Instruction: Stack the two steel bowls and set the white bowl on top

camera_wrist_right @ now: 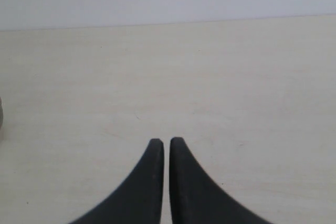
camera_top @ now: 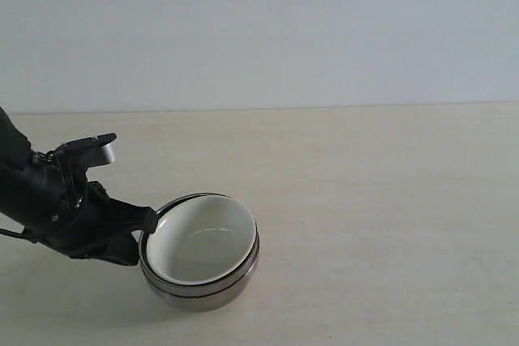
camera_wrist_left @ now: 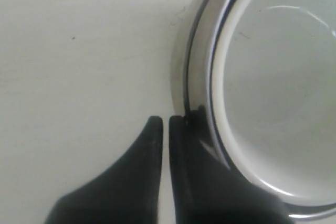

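Two steel bowls (camera_top: pixel 212 296) in one stack, white bowl (camera_top: pixel 203 241) inside; all jaws together, empty.

We count two steel bowls (camera_top: pixel 203 299), one nested in the other, plus one white bowl (camera_top: pixel 199 241): three bowls, one stack. We see two end effectors: left end effector (camera_wrist_left: pixel 165 121), right end effector (camera_wrist_right: pixel 166 142). One bench (camera_top: pixel 389 200).
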Robot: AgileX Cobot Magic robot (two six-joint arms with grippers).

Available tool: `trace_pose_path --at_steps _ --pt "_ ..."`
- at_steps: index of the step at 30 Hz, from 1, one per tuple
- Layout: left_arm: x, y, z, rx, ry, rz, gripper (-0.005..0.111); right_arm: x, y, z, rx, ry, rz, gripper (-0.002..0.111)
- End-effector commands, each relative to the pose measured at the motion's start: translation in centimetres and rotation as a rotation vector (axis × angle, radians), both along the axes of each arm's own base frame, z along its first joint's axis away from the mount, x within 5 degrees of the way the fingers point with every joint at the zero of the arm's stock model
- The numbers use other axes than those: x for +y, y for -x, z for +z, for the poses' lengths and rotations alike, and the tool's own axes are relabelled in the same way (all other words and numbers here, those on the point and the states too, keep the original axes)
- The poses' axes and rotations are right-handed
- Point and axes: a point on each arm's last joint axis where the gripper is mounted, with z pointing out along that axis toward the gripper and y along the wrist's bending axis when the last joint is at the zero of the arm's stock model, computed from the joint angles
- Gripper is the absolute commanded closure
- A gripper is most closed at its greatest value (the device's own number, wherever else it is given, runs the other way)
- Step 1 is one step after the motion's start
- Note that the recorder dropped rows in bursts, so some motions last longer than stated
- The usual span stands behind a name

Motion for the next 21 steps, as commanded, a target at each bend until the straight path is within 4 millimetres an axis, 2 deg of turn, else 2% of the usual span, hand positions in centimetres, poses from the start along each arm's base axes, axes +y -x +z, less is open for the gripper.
trace_pose_path --at_steps 1,5,8,11,18,21 --pt "0.3 0.4 0.4 0.000 -0.033 -0.048 0.103 0.0 0.0 -0.1 -0.006 0.007 -0.001 0.108" --pt "0.8 1.4 1.5 -0.027 -0.054 -0.039 0.103 0.0 0.0 -0.1 -0.006 0.007 -0.001 0.108" --pt "1.5 2.8 2.6 -0.126 -0.050 -0.003 0.103 0.0 0.0 -0.1 -0.006 0.007 -0.001 0.108" --pt "2.1 4.6 4.0 -0.244 0.026 0.114 0.103 0.0 0.0 -0.1 -0.006 0.007 -0.001 0.108" --pt "3.6 10.9 6.6 -0.568 0.186 0.317 0.103 0.0 0.0 -0.1 -0.006 0.007 -0.001 0.108" --pt "4.3 13.7 7.1 -0.624 0.265 0.345 0.103 0.0 0.0 -0.1 -0.006 0.007 -0.001 0.108"
